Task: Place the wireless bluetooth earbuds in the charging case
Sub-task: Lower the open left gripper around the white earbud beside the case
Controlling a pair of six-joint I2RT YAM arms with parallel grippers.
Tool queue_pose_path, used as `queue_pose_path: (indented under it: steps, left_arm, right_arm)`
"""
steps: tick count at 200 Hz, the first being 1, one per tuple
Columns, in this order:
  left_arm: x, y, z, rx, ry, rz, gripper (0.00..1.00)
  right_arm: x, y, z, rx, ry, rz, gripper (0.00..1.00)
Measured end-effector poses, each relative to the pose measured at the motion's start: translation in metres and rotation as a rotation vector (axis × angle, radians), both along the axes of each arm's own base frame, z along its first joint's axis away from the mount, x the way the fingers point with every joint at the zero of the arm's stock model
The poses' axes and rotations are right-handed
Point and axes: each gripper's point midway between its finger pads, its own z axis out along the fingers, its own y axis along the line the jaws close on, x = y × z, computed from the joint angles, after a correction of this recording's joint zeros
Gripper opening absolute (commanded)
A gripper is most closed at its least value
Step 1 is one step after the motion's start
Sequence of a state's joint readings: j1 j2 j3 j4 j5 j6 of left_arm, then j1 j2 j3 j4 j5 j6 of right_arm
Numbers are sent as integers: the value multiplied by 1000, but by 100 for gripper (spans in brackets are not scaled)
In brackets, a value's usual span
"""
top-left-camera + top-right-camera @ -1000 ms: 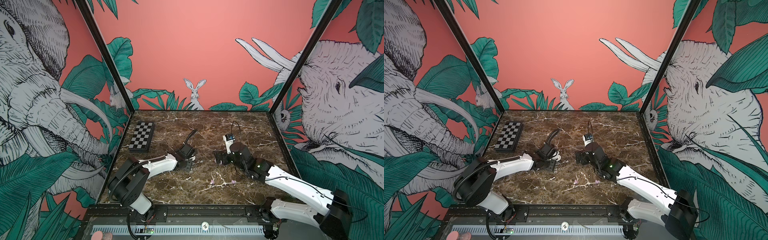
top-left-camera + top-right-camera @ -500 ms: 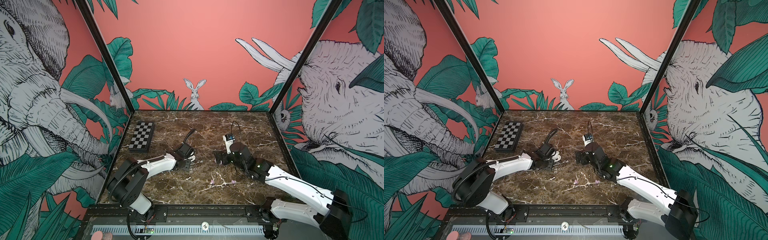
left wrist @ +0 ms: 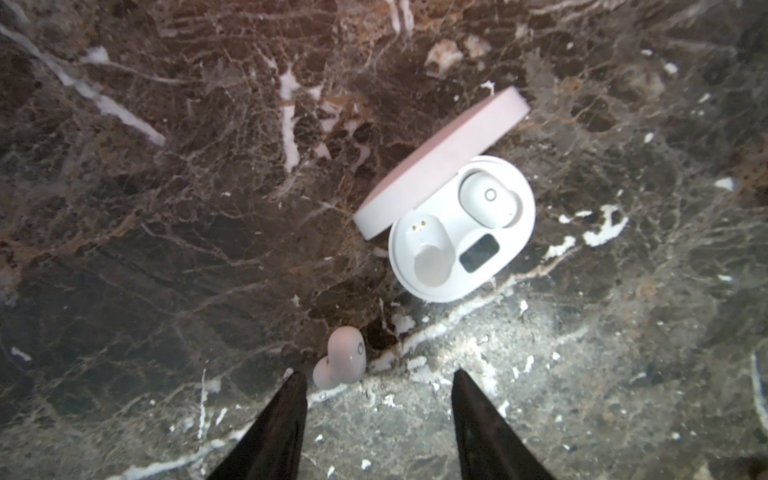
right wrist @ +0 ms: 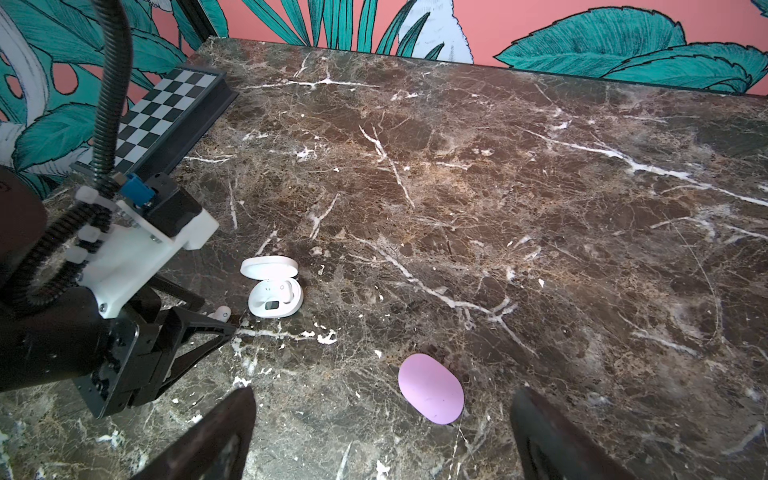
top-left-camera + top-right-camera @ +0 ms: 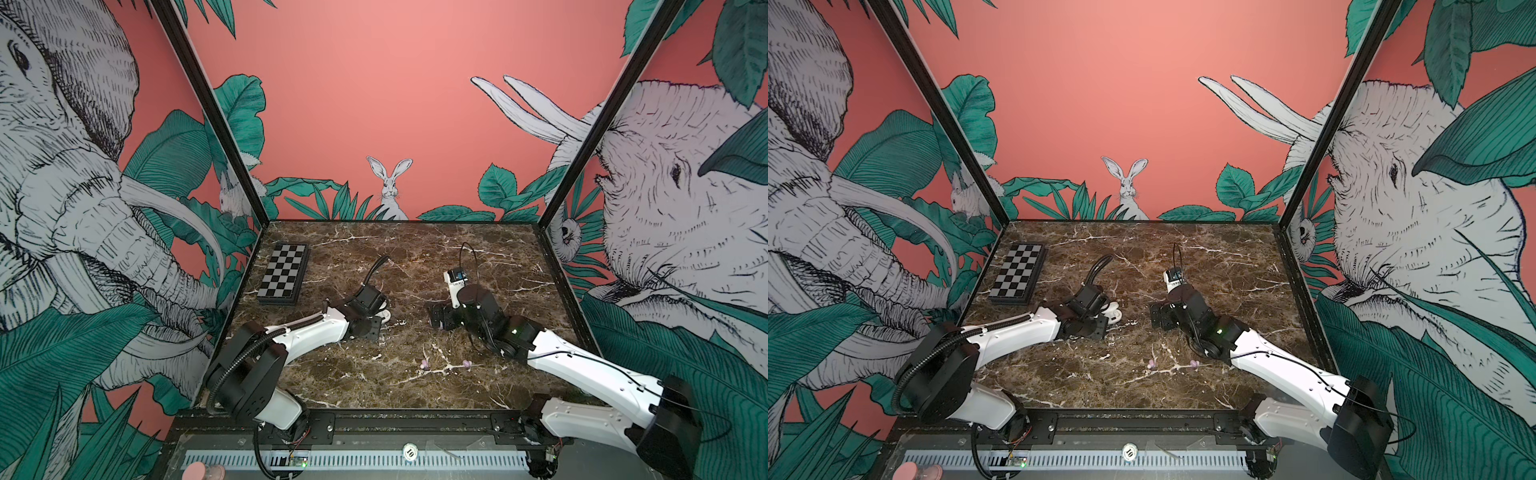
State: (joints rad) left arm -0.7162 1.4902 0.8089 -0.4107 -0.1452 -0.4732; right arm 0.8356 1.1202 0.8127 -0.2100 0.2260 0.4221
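Nearby, a chessboard (image 5: 283, 274) lies far left on the marble table (image 5: 415, 257). A closed lilac case (image 4: 431, 388) sits just ahead of the right gripper (image 4: 382, 395), which is spread wide and empty. Two lilac earbuds (image 5: 424, 364) lie near the front edge. The open white case (image 3: 461, 286) holds one seated white earbud (image 3: 490, 199). The loose white earbud (image 3: 340, 357) lies just off one fingertip of the left gripper (image 3: 377, 374), whose jaws are parted, gripping nothing.

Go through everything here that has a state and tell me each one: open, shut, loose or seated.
white case: lid open, one slot empty.
seated white earbud: in the white case.
loose white earbud: on the table, unheld.
lilac case: shut, on the table.
lilac earbuds: both loose on the table.
left gripper: jaws open, empty.
right gripper: jaws open, empty.
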Motion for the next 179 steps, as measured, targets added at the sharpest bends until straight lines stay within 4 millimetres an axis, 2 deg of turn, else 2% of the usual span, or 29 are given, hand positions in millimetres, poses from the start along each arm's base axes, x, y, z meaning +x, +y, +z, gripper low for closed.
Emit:
queue_pose_path:
  steps: [27,46,97,144,161,179]
  left_arm:
    - [-1,0,-3,1,11,4,55]
    - [-2,0,-7,7,21,3,44]
    - [-4,2,-17,30,50,7,44]
    - [-3,2,-16,30,47,11,41]
    - [-2,3,-16,34,45,14,35]
    - [-1,6,-16,49,39,14,33]
  right_arm:
    - [0,0,0,1,0,1,95]
    - [0,0,0,2,0,1,95]
    - [0,1,1,4,-2,1,95]
    - [0,1,1,5,-3,1,94]
    - [0,1,1,6,-4,1,94]
    - [1,1,2,8,-6,1,94]
